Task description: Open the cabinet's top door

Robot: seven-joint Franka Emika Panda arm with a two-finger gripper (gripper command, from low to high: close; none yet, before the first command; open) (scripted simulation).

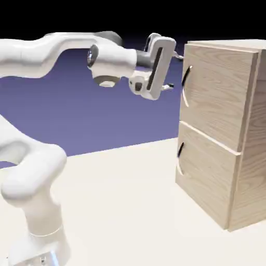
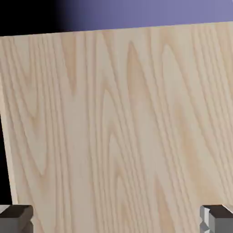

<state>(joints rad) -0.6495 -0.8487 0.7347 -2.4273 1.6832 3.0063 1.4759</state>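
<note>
The light-wood cabinet (image 1: 253, 166) stands at the exterior view's right. Its top door (image 1: 221, 93) is the taller upper panel and lies flush, with a slim curved handle (image 1: 184, 87) by its left edge. My gripper (image 1: 175, 71) hovers just left of that handle, level with it and a small gap away. It is open, one finger above the other, with nothing between them. In the hand view the door's wood grain (image 2: 123, 127) fills the picture and no handle shows. My gripper (image 2: 116, 222) is open there too, with grey fingertips (image 2: 16, 218) in both bottom corners.
Below the top door is a shorter wood panel (image 1: 208, 176) with its own curved handle (image 1: 179, 160). The cabinet rests on a pale table (image 1: 119, 208). My white arm (image 1: 31, 176) rises at the lower left and reaches across toward the cabinet.
</note>
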